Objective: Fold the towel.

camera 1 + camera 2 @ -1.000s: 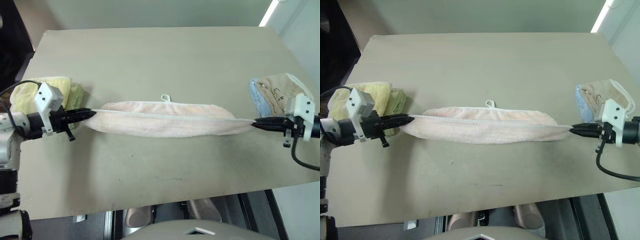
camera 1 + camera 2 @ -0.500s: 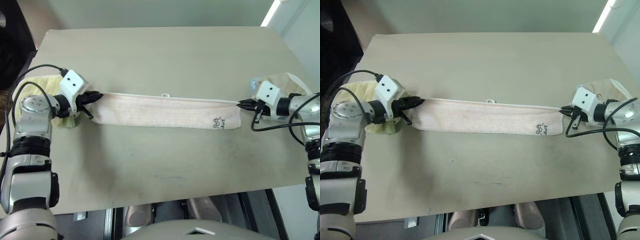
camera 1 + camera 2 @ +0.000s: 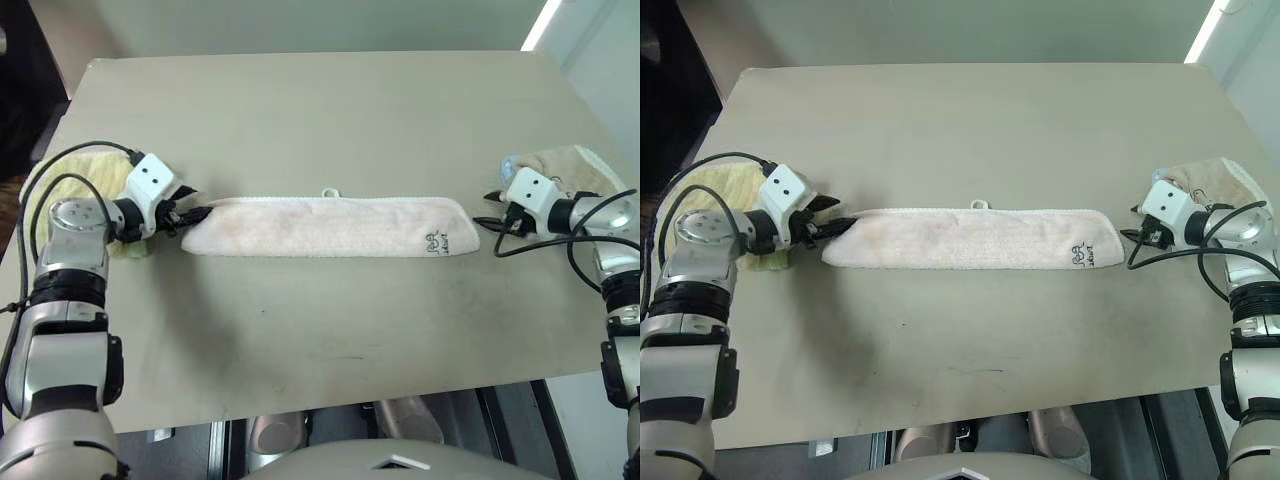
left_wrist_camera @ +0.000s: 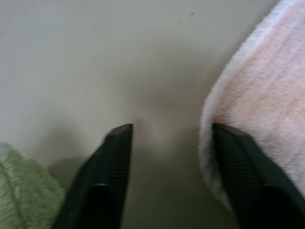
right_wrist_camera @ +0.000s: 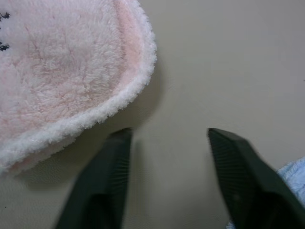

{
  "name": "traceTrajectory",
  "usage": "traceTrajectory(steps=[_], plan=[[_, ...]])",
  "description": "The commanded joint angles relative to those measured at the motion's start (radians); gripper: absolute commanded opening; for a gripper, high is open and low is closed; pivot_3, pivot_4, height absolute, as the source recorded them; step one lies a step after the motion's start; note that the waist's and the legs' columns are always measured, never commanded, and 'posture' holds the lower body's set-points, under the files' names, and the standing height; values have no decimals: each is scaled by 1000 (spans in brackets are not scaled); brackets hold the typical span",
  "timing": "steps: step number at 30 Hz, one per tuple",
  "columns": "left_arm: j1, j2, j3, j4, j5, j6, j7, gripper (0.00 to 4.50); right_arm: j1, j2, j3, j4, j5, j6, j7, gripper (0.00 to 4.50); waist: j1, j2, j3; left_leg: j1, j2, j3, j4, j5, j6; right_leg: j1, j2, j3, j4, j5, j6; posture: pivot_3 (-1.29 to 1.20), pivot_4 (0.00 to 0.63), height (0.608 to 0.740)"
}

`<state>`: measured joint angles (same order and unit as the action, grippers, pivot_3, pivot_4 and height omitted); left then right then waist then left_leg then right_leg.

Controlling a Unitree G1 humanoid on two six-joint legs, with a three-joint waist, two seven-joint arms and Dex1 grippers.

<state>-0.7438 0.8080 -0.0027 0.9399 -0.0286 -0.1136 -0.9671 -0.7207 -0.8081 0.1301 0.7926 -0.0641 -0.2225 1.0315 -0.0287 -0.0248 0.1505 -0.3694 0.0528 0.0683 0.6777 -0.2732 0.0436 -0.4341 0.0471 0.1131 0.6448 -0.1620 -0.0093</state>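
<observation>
Lying flat across the middle of the beige table (image 3: 320, 120), the pale pink towel (image 3: 330, 226) formed a long narrow strip running from 9 o'clock to 3 o'clock, its loop tag (image 3: 331, 193) on the 12 o'clock edge and its dark embroidered mark (image 3: 437, 240) near the 3 o'clock end. My left gripper (image 3: 192, 215) stood spread at the 9 o'clock end, one finger (image 4: 248, 176) touching the cloth, gripping nothing. My right gripper (image 3: 490, 210) stood spread just beside the 3 o'clock end, apart from it. A yellow-green towel (image 3: 75, 170) lay behind my left wrist; a beige-and-blue cloth (image 3: 565, 163) behind my right.
</observation>
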Motion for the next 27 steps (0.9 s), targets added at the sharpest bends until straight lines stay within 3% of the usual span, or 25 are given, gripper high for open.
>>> traceTrajectory(steps=[1, 2, 7, 13, 19, 23, 27], plan=[[-11, 8, 41, -20, -20, -16, 17, 4345, 6, -42, -57, -58, 28, -18, -6, 4185, 0, 0, 0, 0, 0, 0, 0, 0, 0, 0, 0, 0, 0, 0, -1, 0, 150, 739], [-12, 1, 62, -33, -42, 1, 23, 4500, 18, -51, -74, -84, 45, -13, -4, 4461, 0, 0, 0, 0, 0, 0, 0, 0, 0, 0, 0, 0, 0, -1, -1, 0, 150, 739], [3, -14, 151, -144, -132, 66, 45, 4500, 144, -105, -193, -325, 201, 157, 70, 4461, 6, 0, 0, -3, 0, 0, 0, 1, -1, -1, 0, 0, -1, -3, -2, 0, 150, 739], [53, -19, 223, -302, -201, 115, 83, 4500, 453, -115, -373, -759, 470, 602, 46, 4461, 6, -1, 0, -4, 0, 0, 2, 1, -5, 0, 0, 0, -2, -10, -1, 0, 150, 739], [157, -55, 191, -550, -278, 175, -10, 4500, 599, 22, -513, -1040, 800, 1145, -198, 4461, 0, -1, 0, -3, 0, 1, 4, 1, -6, 2, 0, 0, -3, -10, 0, 0, 150, 739], [211, -83, 159, -690, -312, 229, -46, 4500, 574, 145, -645, -1056, 1009, 1428, -409, 4461, 1, -1, 0, -4, -1, 1, 4, 1, -5, 1, 0, 1, -3, -8, 2, 0, 150, 739], [236, -100, 141, -765, -336, 266, -60, 4500, 558, 237, -733, -1056, 1106, 1598, -590, 4461, 1, -1, 0, -4, -1, 1, 5, 0, -4, 1, 0, 1, -3, -7, 3, 0, 150, 739]])
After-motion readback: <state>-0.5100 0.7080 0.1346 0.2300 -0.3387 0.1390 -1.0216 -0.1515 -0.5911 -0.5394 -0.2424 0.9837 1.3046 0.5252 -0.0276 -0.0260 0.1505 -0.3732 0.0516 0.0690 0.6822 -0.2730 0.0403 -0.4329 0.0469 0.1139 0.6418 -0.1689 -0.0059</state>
